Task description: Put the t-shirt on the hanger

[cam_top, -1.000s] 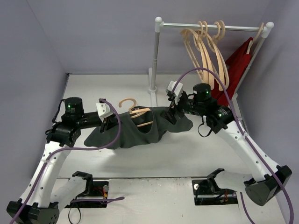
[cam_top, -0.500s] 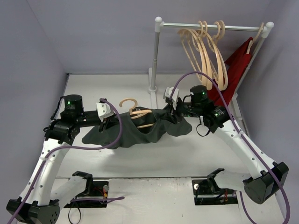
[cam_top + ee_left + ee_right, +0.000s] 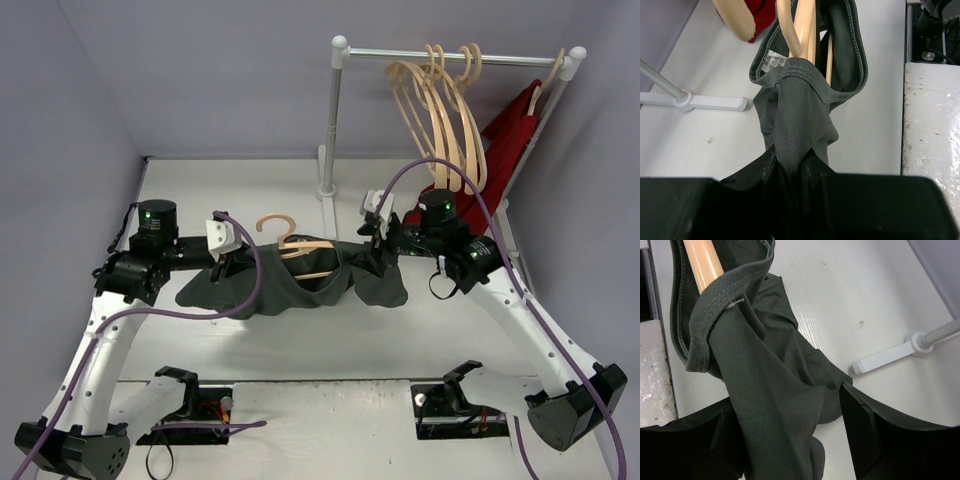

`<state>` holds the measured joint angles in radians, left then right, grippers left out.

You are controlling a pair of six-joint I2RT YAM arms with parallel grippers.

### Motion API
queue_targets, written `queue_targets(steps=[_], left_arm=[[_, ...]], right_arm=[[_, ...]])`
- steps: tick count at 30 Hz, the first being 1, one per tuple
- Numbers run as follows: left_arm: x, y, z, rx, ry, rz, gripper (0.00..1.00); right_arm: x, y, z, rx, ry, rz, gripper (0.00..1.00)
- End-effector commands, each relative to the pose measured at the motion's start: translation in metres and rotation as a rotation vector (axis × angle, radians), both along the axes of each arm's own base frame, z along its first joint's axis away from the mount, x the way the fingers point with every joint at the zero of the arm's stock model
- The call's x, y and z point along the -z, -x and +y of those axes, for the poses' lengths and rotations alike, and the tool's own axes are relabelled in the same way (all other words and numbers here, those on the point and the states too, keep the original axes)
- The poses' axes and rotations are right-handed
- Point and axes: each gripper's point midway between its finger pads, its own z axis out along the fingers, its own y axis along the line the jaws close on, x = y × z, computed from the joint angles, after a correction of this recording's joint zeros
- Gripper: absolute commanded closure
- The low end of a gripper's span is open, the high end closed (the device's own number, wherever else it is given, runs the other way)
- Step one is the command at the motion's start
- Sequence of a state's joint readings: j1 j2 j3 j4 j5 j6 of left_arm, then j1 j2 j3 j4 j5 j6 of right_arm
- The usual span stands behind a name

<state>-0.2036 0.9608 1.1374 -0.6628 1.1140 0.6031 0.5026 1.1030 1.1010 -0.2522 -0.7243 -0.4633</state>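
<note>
Left hand point(image 3: 792, 175) pinched tight on t-shirt point(image 3: 300, 288) left of hanger point(image 3: 305, 243), right hand point(image 3: 372, 262) parted with cloth loose between: risk that unheld side slips off hanger.

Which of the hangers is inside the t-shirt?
The lone hanger down over the table, hook poking out of the t-shirt; the other hangers hang on the rack.
</note>
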Motion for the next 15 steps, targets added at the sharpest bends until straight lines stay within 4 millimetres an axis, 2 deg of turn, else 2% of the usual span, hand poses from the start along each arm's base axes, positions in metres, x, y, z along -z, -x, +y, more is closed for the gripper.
queue_targets(steps=[1,5,7,8,13,14,15], left_arm=[[-0.034,0.000,-0.006,0.069,0.052,-0.130,1.00],[-0.034,-0.002,-0.006,0.065,0.043,-0.135,1.00],[-0.034,-0.003,-0.005,0.065,0.040,-0.138,1.00],[-0.034,-0.003,-0.005,0.064,0.038,-0.141,1.00],[-0.032,-0.006,-0.005,0.062,0.031,-0.140,1.00],[-0.031,-0.007,-0.005,0.057,0.027,-0.140,1.00],[-0.030,-0.008,-0.004,0.052,0.024,-0.136,1.00]], right_arm=[[-0.025,0.000,0.016,-0.071,-0.070,-0.015,0.37],[-0.030,0.007,0.028,-0.141,-0.093,0.006,0.38],[-0.029,0.008,0.030,-0.150,-0.094,0.012,0.43],[-0.029,0.008,0.030,-0.152,-0.095,0.013,0.48],[-0.035,0.015,0.030,-0.176,-0.108,-0.005,0.85],[-0.036,0.014,0.029,-0.167,-0.107,-0.012,0.98],[-0.040,0.015,0.027,-0.159,-0.109,-0.026,1.00]])
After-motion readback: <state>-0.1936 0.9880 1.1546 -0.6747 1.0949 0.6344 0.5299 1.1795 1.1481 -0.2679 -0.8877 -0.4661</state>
